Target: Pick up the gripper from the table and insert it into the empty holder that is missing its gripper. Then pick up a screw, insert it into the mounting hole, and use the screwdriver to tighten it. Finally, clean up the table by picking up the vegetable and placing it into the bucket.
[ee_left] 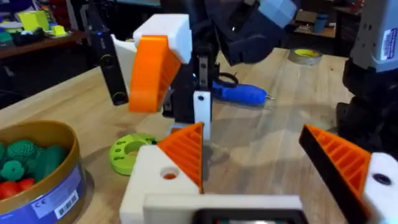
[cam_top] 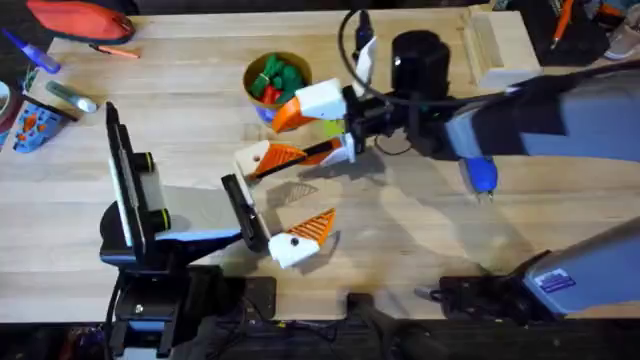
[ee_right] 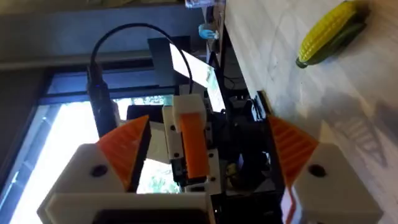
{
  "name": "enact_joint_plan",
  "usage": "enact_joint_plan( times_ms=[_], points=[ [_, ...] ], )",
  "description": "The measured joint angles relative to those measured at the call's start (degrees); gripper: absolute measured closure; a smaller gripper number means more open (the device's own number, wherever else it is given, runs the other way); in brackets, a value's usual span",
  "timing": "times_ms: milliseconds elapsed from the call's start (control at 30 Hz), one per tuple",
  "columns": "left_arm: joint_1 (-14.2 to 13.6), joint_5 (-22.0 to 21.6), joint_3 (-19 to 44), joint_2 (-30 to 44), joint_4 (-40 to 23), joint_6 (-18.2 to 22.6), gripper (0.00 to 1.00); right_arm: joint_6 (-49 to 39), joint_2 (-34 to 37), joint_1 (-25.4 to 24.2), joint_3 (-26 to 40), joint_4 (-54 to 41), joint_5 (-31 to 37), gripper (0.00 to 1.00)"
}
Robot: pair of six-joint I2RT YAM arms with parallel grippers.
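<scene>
Right arm: reaches across the wooden table [cam_top: 200, 120] close under the overhead camera. The right gripper [cam_top: 298, 135] hangs near the bucket with its fingers spread well apart. A white-and-orange piece [ee_right: 194, 146] shows in the gap, touching neither pad. I cannot tell whether it sits between them or beyond.
Left gripper [cam_top: 310, 188]: spread wide and holding nothing, low over the table just in front of the right gripper.
Bucket [cam_top: 247, 78]: upright at the far middle, with green and red toys inside. It is probably light, so a nudge may shift it.
Screwdriver [cam_top: 480, 175]: lies flat under the right forearm, well apart from the bucket. Judged stiff, smooth and apt to roll, so grip across the thick blue barrel, not the thin tip.
Vegetable [ee_right: 329, 31]: yellow corn with a green end, lying on bare wood. It is likely light hard plastic, bumpy and tapered. Pinch it across the fattest part so it does not squirt out.
</scene>
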Motion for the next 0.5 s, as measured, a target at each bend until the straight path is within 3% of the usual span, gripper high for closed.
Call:
enact_joint_plan(
  times_ms=[33, 67, 200, 267, 367, 500],
  points=[
    [0.0, 0.0, 0.0, 0.0, 0.0, 0.0, 0.014, -1.2, -1.1, -0.8, 0.0, -1.7, -0.1, 0.026],
    [0.0, 0.0, 0.0, 0.0, 0.0, 0.0, 0.015, -6.6, -7.6, -6.3, 0.0, -5.3, -1.4, 0.026],
    [0.0, 0.0, 0.0, 0.0, 0.0, 0.0, 0.015, -8.5, -11.0, -10.4, 0.0, -5.4, -3.7, 0.026],
    [0.0, 0.0, 0.0, 0.0, 0.0, 0.0, 0.015, -11.3, -13.6, -15.3, 0.5, -9.6, -6.6, 0.024],
    [0.0, 0.0, 0.0, 0.0, 0.0, 0.0, 0.015, -16.2, -14.8, -19.0, 1.7, -19.1, -6.9, 0.024],
    [0.0, 0.0, 0.0, 0.0, 0.0, 0.0, 0.015, -24.7, -15.0, -21.2, 2.4, -34.2, -2.3, 0.013]
  ],
)
